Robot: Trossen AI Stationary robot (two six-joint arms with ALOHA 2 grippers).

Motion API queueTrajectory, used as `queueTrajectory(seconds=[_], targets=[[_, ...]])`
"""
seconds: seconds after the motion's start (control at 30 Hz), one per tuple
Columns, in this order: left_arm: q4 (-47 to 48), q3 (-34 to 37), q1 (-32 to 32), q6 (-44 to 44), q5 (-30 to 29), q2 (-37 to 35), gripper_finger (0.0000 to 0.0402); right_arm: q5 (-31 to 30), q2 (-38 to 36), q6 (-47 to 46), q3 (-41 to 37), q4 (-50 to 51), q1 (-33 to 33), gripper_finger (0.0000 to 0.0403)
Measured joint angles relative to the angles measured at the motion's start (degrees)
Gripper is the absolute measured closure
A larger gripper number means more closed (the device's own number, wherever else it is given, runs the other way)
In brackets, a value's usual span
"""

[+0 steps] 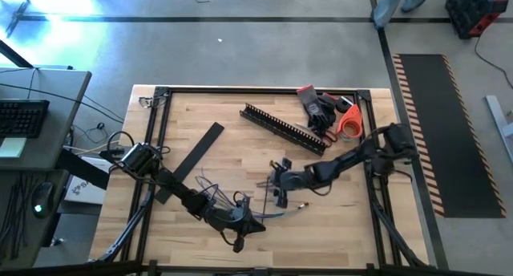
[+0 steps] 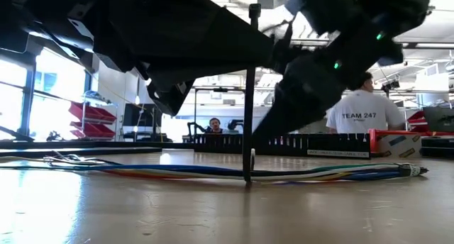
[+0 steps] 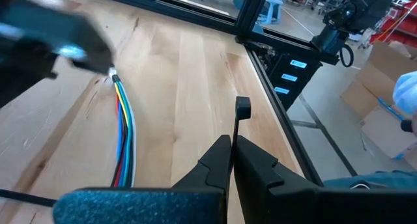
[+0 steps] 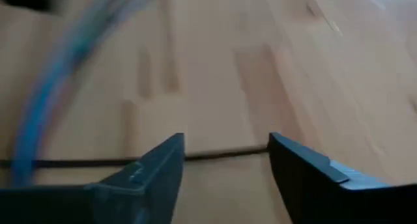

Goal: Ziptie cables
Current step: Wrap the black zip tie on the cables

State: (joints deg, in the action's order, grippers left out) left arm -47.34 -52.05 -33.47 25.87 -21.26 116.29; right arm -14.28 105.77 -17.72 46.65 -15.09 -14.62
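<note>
A bundle of thin coloured cables lies flat on the wooden table and also shows in the left wrist view. A black zip tie stands upright from the bundle. My left gripper is shut on the zip tie near the table's front middle. My right gripper is open just above the table, a little farther back, and holds nothing. A thin dark line lies on the wood between its fingers. My left gripper pinches the black zip tie between its two shut fingers. The tie's squarish end sticks out beyond the fingertips. In the low view the tie stands upright with its lower end at the cable bundle, which rests on the table.
A black comb-toothed channel, a flat black strip, dark gloves and an orange tape roll lie farther back. A black frame borders the table. People show in the room behind.
</note>
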Motion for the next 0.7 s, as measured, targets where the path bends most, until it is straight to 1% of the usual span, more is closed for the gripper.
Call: queueTrajectory(seconds=[0.1,0.17,0.27,0.33,0.43,0.53,0.63,0.7], targets=[[0.21,0.0,-0.11,-0.17,-0.17,0.0,0.0402,0.38,0.74,-2.2,-0.02,1.7,1.61,0.0163],[0.77,0.0,-0.16,-0.13,-0.36,0.0,0.0402,0.71,1.06,-3.5,-0.02,1.67,2.18,0.0154],[1.11,0.0,-0.3,-0.07,-0.46,0.0,0.0402,2.33,1.81,-4.11,-0.02,0.82,2.42,0.0151],[1.08,0.0,-0.32,-0.07,-0.53,0.0,0.0402,5.54,2.56,-4.64,0.04,-1.34,2.44,0.0155],[1.11,0.0,-0.33,-0.1,-0.66,0.0,0.0402,10.12,3.95,-4.77,0.05,-4.81,2.51,0.0165],[1.19,0.0,-0.33,-0.17,-1.26,0.0,0.0402,12.14,5.08,-4.72,0.11,-7.67,1.67,0.0182],[1.19,0.0,-0.33,-0.45,-1.42,0.0,0.0402,13.06,5.32,-4.31,0.05,-8.94,1.01,0.021],[1.24,0.0,-0.33,-0.46,-1.44,0.0,0.0402,12.92,5.36,-4.33,0.02,-9.75,0.62,0.0237]])
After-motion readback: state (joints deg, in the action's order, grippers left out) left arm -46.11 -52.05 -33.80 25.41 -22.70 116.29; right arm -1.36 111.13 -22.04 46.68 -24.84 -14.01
